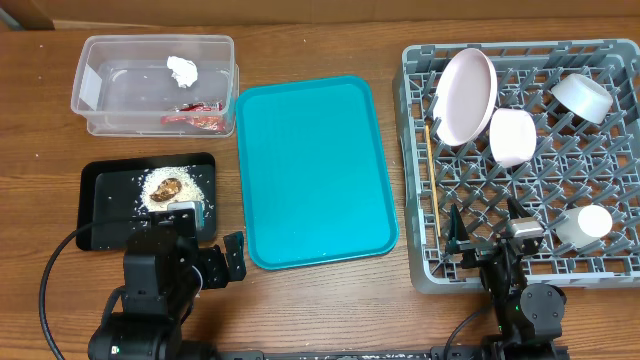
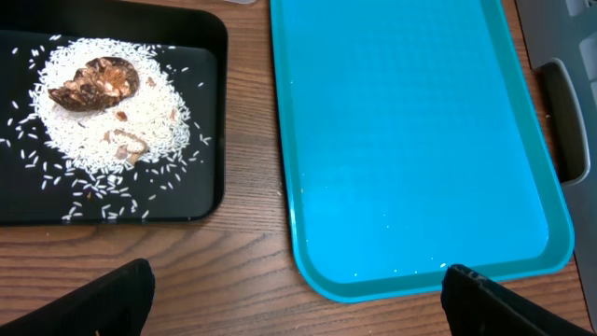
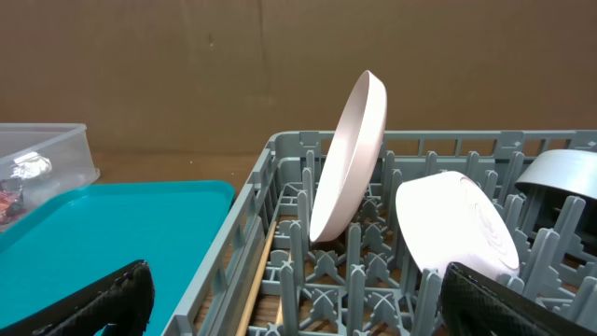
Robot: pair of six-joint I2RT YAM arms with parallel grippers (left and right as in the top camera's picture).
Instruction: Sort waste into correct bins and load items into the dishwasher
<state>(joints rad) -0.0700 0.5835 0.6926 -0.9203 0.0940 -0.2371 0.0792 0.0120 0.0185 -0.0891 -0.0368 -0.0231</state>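
The clear tub (image 1: 100,90) holds the white tissue ball (image 1: 183,69) and the red wrapper (image 1: 195,119). The black tray (image 1: 100,195) holds white rice (image 2: 112,112) and a brown food lump (image 2: 93,82). The grey rack (image 1: 620,265) holds the pale pink plate (image 1: 465,95), a white bowl (image 1: 512,137), a pale blue bowl (image 1: 582,96), a small white cup (image 1: 591,222) and chopsticks (image 1: 432,180). My left gripper (image 2: 298,299) is open and empty over the bare wood near the teal tray's front corner. My right gripper (image 3: 298,299) is open and empty above the rack's front left.
The large teal tray (image 1: 310,170) lies between the black tray and the rack, with a few rice grains on it. A brown wall stands behind the table in the right wrist view. Bare wood shows along the front edge.
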